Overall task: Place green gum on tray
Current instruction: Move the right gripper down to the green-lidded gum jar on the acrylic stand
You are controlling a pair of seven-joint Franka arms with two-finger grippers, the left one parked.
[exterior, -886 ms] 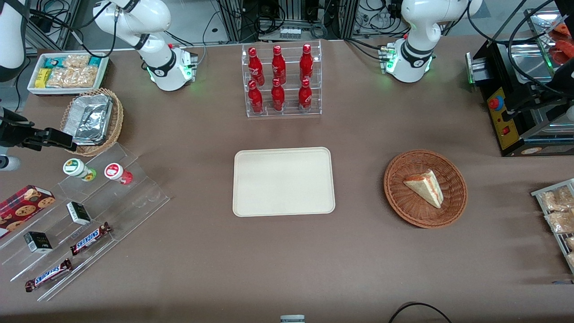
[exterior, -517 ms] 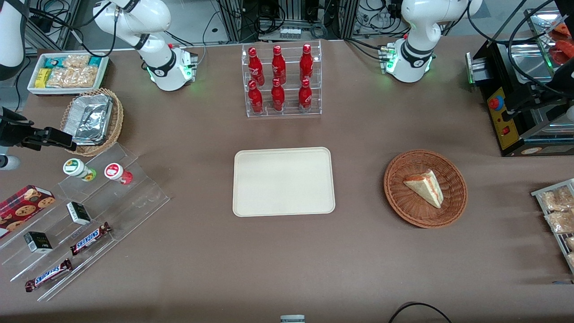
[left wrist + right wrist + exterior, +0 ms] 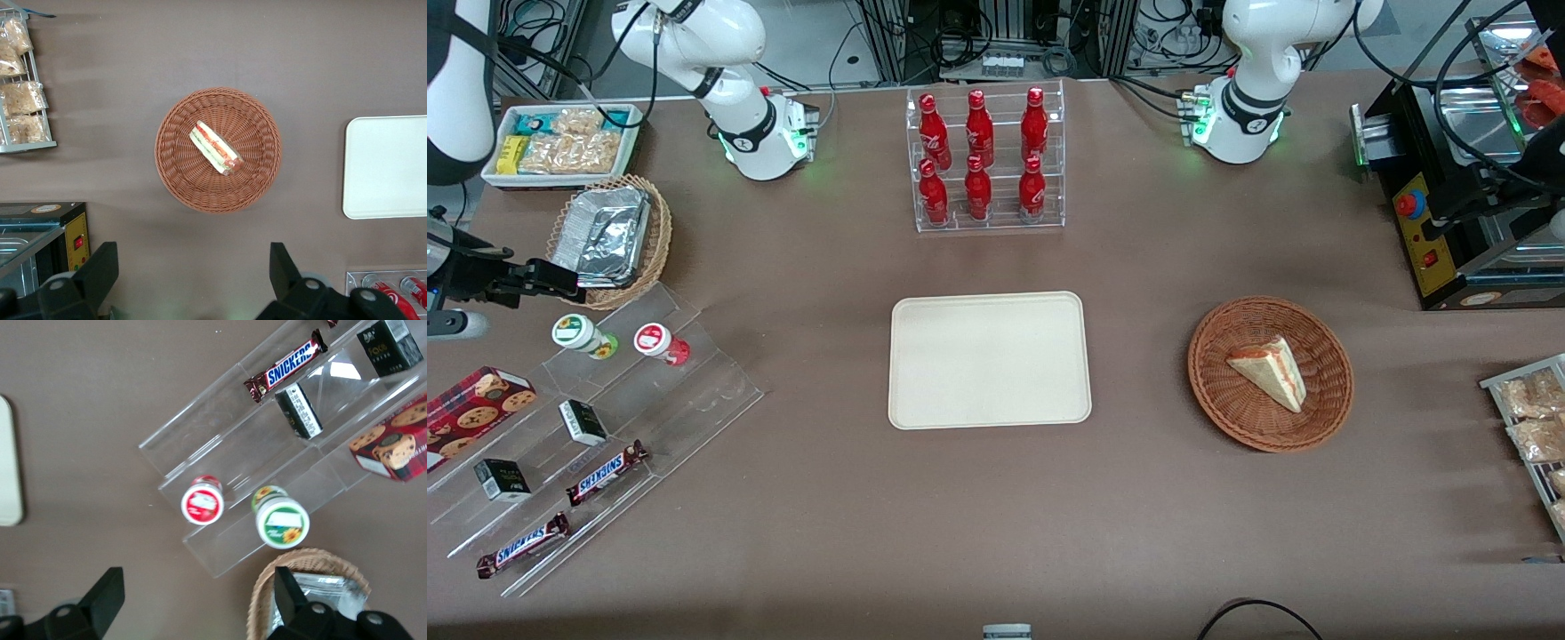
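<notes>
The gripper (image 3: pixel 560 280) sits at the far left edge of the front frame, in mid air over the table's working-arm end, just above the green gum (image 3: pixel 583 335) in the picture and close to it, not touching. In the wrist view its two fingers (image 3: pixel 107 597) are spread wide with nothing between them.

The green gum (image 3: pixel 281 519) stands upright on the highest step of a clear stepped rack (image 3: pixel 649 400), left part of the front frame. Its long axis runs vertical, white lid facing up, green-yellow body below it. Just beside it on the next step down, toward the tray, stands a red gum bottle (image 3: pixel 660 342), also upright, the two apart.

The tray (image 3: pixel 989 360) lies flat in the frame's centre, well apart from the gum, long side running across the picture.

A foil-filled wicker basket (image 3: pixel 612 240) sits in the upper left, just beside the gripper and farther from the camera than the gum. Lower rack steps hold small black boxes (image 3: pixel 583 421) and Snickers bars (image 3: pixel 605 472).
</notes>
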